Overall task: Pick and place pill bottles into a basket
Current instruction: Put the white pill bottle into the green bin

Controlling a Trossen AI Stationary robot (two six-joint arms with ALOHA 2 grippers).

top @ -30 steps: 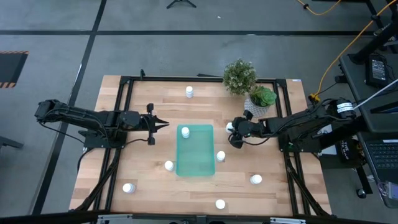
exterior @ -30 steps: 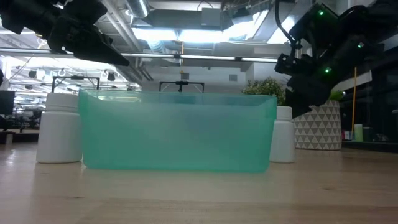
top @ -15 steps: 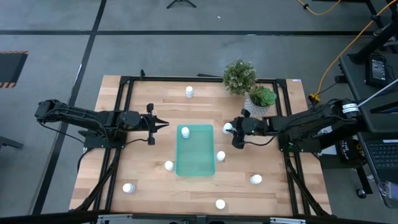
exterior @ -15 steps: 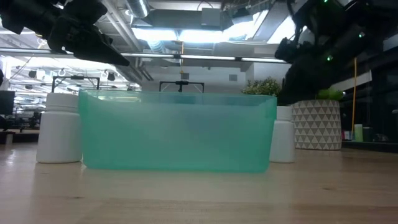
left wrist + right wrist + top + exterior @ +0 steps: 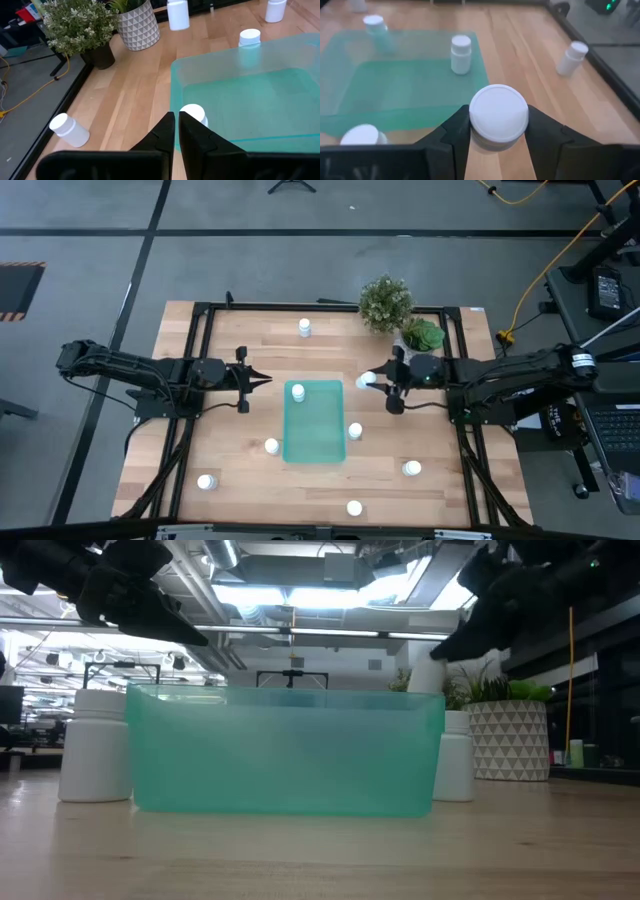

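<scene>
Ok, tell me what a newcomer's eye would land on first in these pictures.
First the teal basket in the middle of the table, with one pill bottle standing inside at its far end. Next the right gripper, jaws clamped on a white bottle held in the air just right of the basket. The left gripper hangs shut off the basket's left side.

No readable text, seemingly

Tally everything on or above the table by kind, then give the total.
Pill bottles: 8, one in the basket and one held by the right gripper
Basket: 1
Potted plants: 2
Total: 11
</scene>
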